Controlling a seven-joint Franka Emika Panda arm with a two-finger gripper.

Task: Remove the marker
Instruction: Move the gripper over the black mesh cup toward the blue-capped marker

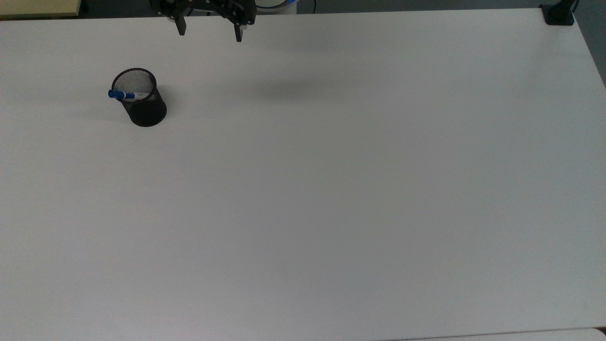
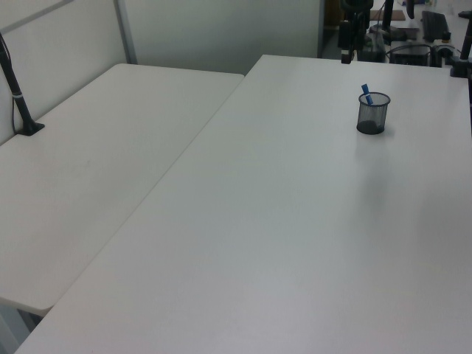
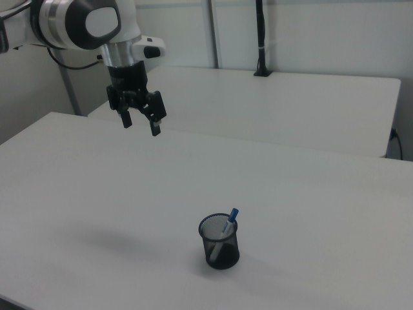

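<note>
Top view coverage is mostly one broad white rectangular table, matte and bare apart from a single cup near the top view's left. A second white table of the same kind butts against it, seen at the left view's left and, in the right view, behind the main table; a black post on a small base stands on that second table. Another black mount sits at the main table's corner at the top view's upper right.

Next in size comes the white and black Franka arm, reaching in from the right view's upper left. Its black two-finger gripper hangs in the air above the table, pointing down, with the fingers spread wide and nothing between them. In the top view the gripper sits at the upper edge, well apart from the cup and to its right.

The black wire-mesh cylindrical cup stands upright on the table. Inside it leans the slim white-barrelled marker with a blue cap; the blue cap rests on the cup's rim and pokes out above it, towards the top view's left, while the white barrel runs down into the cup.
</note>
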